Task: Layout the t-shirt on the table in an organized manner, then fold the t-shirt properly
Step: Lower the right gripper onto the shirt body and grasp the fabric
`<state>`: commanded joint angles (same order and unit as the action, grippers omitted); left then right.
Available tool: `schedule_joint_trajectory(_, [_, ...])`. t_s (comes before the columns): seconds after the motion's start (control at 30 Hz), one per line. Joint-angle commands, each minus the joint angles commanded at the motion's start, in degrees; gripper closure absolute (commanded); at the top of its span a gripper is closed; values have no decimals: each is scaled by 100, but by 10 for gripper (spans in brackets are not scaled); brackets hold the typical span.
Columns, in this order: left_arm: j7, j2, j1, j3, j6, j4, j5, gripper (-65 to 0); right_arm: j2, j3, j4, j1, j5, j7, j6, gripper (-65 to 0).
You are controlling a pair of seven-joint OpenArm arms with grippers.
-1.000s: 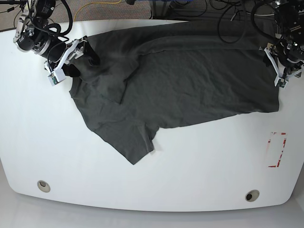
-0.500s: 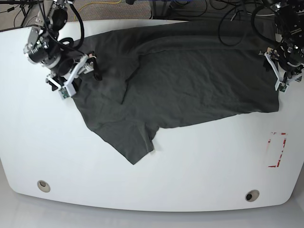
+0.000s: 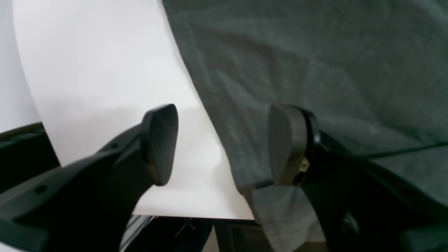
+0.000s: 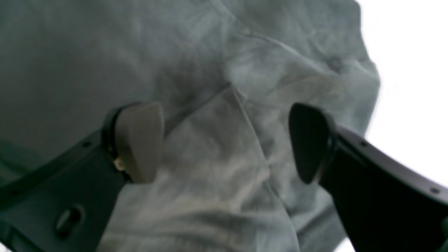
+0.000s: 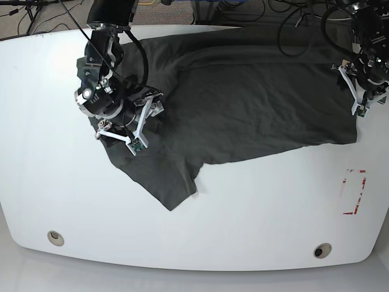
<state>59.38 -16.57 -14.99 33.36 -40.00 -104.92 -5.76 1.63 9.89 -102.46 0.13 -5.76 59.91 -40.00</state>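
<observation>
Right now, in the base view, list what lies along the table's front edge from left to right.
Left round metal grommet hole → right round metal grommet hole → small red-outlined rectangle mark, all on the glossy white table.

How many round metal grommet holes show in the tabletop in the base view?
2. One grommet hole sits near the table's front-left corner, the other grommet hole near the front-right, below the red rectangle mark. The t-shirt could hide more.
</observation>
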Motion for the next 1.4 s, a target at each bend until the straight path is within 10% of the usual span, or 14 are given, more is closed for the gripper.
schedule_joint_trajectory(0.33, [0, -9, 0, 18, 0, 0, 0, -379, 35, 9, 791, -53, 9, -598, 0, -490])
schedule_joint_trajectory(0.87, [0, 9, 9, 9, 0, 0, 0, -379, 35, 26, 624, -141, -26, -607, 0, 0])
schedule_joint_trajectory(1.4, [0, 9, 9, -18, 0, 9, 9, -379, -9, 18, -1266, -879, -53, -615, 0, -5])
